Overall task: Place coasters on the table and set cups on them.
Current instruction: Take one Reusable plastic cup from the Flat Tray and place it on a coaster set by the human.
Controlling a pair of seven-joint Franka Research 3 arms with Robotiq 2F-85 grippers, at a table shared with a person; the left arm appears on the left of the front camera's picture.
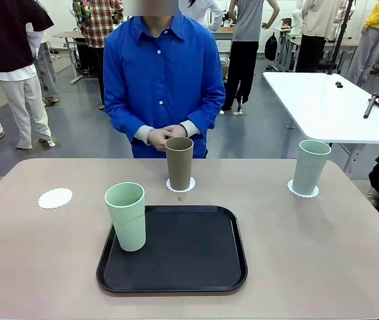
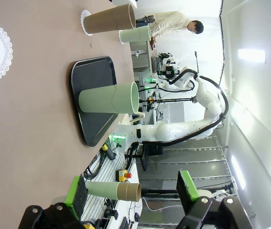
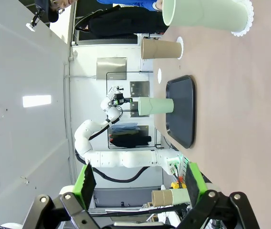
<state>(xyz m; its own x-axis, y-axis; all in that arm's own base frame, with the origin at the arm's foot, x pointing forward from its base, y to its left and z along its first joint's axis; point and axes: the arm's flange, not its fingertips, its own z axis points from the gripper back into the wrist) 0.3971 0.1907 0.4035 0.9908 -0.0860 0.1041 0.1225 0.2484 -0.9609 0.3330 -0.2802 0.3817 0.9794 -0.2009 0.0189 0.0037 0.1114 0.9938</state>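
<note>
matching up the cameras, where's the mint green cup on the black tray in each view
front view: mint green cup stands on the black tray's left side, left of centre
left wrist view: cup sideways mid-picture, rim to the right, base on the tray
right wrist view: cup small, mid-picture, rim to the left, base on the tray
shared landmark: the black tray under it

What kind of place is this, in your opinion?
Probably a robotics laboratory in an open hall: a white jointed robot arm stands by the large beige-pink tabletop, a white rectangular work table stands behind, and several people stand about on the grey floor.
</note>
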